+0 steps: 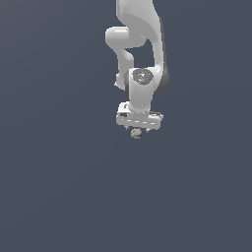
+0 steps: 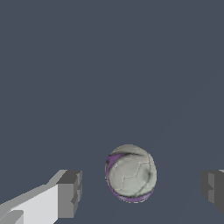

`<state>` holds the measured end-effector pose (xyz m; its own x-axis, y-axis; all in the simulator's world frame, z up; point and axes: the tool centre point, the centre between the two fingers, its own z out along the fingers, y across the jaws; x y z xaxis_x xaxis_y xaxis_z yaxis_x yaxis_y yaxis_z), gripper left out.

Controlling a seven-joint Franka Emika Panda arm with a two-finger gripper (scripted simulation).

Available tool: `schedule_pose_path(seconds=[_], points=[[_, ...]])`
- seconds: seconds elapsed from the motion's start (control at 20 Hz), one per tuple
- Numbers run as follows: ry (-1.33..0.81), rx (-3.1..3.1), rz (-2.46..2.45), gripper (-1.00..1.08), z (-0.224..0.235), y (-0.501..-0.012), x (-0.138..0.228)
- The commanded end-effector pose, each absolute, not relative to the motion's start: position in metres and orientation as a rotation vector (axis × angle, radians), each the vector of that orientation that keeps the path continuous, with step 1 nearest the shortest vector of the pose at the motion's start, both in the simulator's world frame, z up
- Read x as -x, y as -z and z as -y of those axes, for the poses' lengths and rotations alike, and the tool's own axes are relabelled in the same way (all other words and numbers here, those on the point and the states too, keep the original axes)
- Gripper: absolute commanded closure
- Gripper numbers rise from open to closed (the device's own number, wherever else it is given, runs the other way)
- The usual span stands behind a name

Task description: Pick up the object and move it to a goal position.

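Note:
The object is a small pale grey-white ball (image 2: 130, 173) with purple markings. In the wrist view it sits between my two grey fingertips (image 2: 70, 193), with a clear gap on each side. My gripper (image 2: 141, 190) is open around it and does not touch it. In the exterior view the ball (image 1: 136, 133) shows just below the white gripper bar (image 1: 139, 120), near the middle of the frame. The fingers themselves are hard to make out there.
The white arm (image 1: 140, 54) reaches down from the top of the exterior view. The ground is a plain dark grey-blue surface (image 1: 59, 187) with no other objects in view.

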<state>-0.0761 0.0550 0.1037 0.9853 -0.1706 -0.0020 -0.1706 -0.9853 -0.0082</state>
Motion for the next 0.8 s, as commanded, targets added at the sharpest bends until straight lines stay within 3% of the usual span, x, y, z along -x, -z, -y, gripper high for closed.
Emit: schedule_pose_path(seconds=[0.0,0.75], points=[[-0.001,3.121,-0.309,-0.92,-0.056,-0.097,0.087],[-0.001,3.12,-0.363,-0.92,-0.058,-0.08,0.103]])
